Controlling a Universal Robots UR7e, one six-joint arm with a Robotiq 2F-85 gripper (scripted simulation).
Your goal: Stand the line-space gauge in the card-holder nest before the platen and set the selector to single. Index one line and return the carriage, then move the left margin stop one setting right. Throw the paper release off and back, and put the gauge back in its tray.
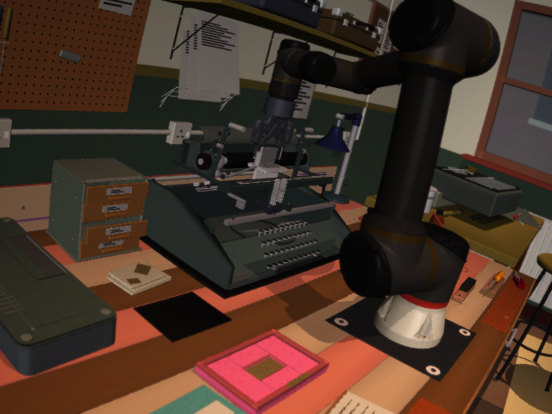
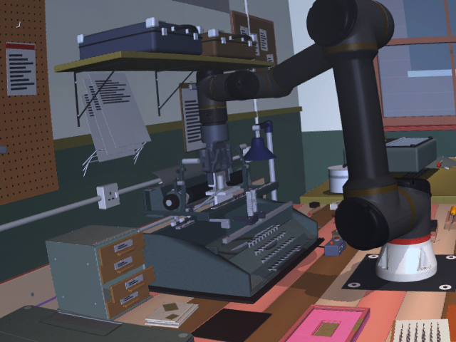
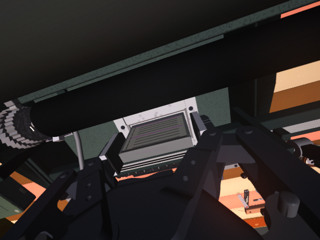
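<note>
The pale grey line-space gauge [image 3: 157, 137] stands upright in the light card-holder nest [image 1: 266, 169] just in front of the black platen [image 3: 165, 85] of the green typewriter [image 1: 249, 223]. The gauge [image 1: 266, 157] shows ruled lines on its face in the wrist camera. The pink gauge tray [image 1: 263, 369] lies on the bench near the front, its brown centre recess empty. My gripper [image 3: 155, 144] hangs straight down over the carriage, its fingers on either side of the gauge. The gripper [image 2: 218, 176] is closed and holds the gauge.
The robot arm's base [image 1: 410, 321] stands on a black plate right of the typewriter. A small drawer cabinet [image 1: 100, 207] sits left of it, a dark case [image 1: 40, 294] further left. A blue desk lamp [image 1: 343, 142] rises behind the carriage. A shelf [image 2: 158, 59] overhangs the arm.
</note>
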